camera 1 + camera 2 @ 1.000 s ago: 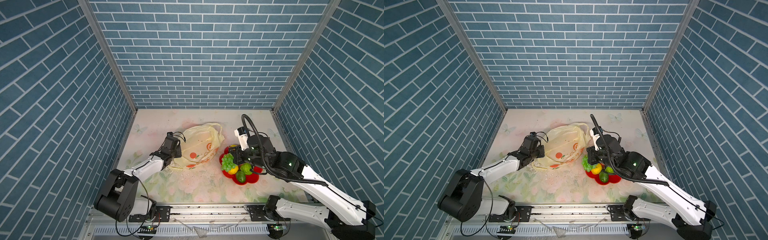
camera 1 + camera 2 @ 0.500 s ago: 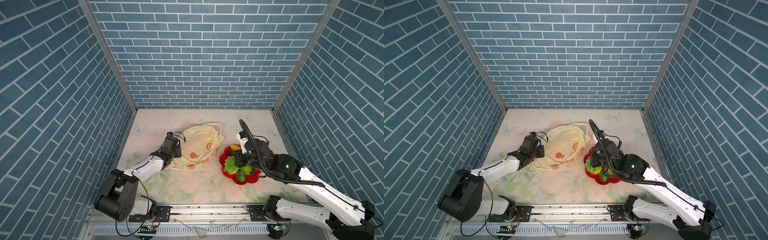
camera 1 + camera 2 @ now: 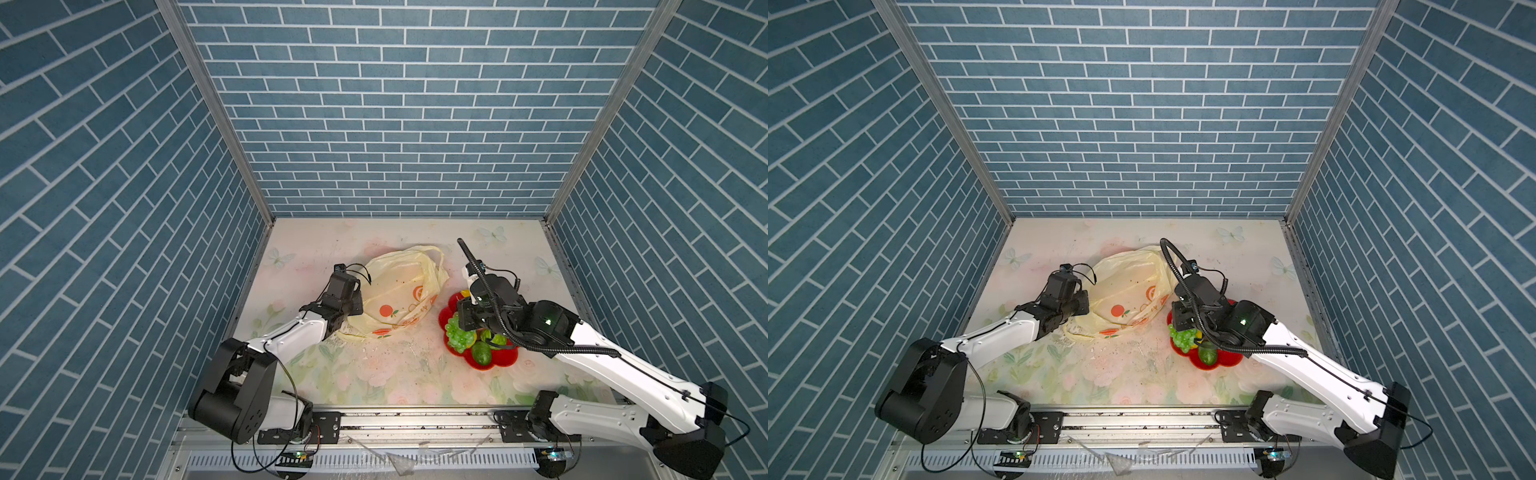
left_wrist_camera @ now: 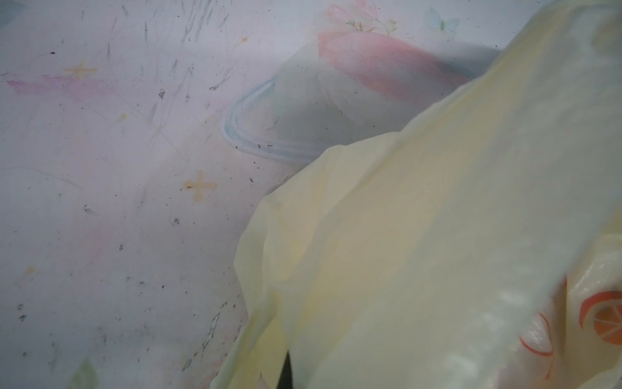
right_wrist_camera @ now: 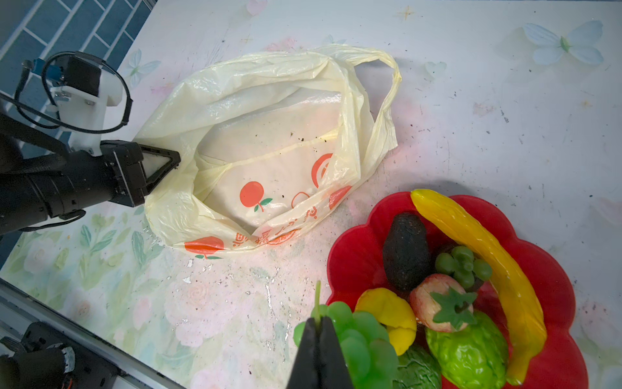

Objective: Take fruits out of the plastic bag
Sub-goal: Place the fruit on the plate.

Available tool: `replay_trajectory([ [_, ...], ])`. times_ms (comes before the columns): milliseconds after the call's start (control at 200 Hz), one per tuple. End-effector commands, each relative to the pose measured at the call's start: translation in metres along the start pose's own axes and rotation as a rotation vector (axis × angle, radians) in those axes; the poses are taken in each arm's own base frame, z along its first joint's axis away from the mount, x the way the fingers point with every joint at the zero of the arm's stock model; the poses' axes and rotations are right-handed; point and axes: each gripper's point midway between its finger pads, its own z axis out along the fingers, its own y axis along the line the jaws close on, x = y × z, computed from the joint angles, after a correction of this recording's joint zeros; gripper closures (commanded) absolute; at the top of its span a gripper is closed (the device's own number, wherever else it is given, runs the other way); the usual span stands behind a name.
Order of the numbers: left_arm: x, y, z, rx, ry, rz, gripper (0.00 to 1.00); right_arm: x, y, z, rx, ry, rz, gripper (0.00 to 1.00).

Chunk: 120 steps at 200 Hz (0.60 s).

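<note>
Bag [image 5: 269,151] is lying crumpled on the table [image 5: 471,118] w/ its mouth gaping toward the right arm, and from the right wrist cam nothing shows inside it. The fruits sit just beside it on a red plate [image 5: 356,242]: banana [image 5: 484,269] along the far rim, dark avocado [image 5: 405,249], strawberry [image 5: 437,303], lemon [image 5: 387,313], bumpy citrus [image 5: 468,353], and a green avocado [image 3: 481,352] at the near edge in a top view. Grapes [image 5: 360,336] are at the plate's edge nearest the bag. Writing-wise, the bag has orange fruit prints and a line of red lettering along the front fold, too creased and small to read, no brand I can make out. Right gripper [image 5: 318,325] points down over the plate, fingers pinched tight on the grapes' stem, arm coming in from the front right w/ the forearm over the plate. Left gripper [image 5: 173,161] lies low and slanted down, arm stretched from the front left, fingers clamped on the bag's side edge; its own cam is mostly filled w/ yellow plastic.
</note>
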Motion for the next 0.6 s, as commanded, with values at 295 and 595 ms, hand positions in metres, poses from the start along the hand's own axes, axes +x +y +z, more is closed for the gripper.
replay_trajectory([
  [295, -0.010, 0.003, -0.008, -0.016, -0.028, 0.006, 0.97, -0.016, 0.003, 0.033, 0.044, -0.020, 0.021, 1.00],
  [595, -0.010, 0.002, -0.008, -0.014, -0.026, 0.009, 0.96, -0.024, 0.003, 0.050, 0.028, -0.019, 0.063, 1.00],
])
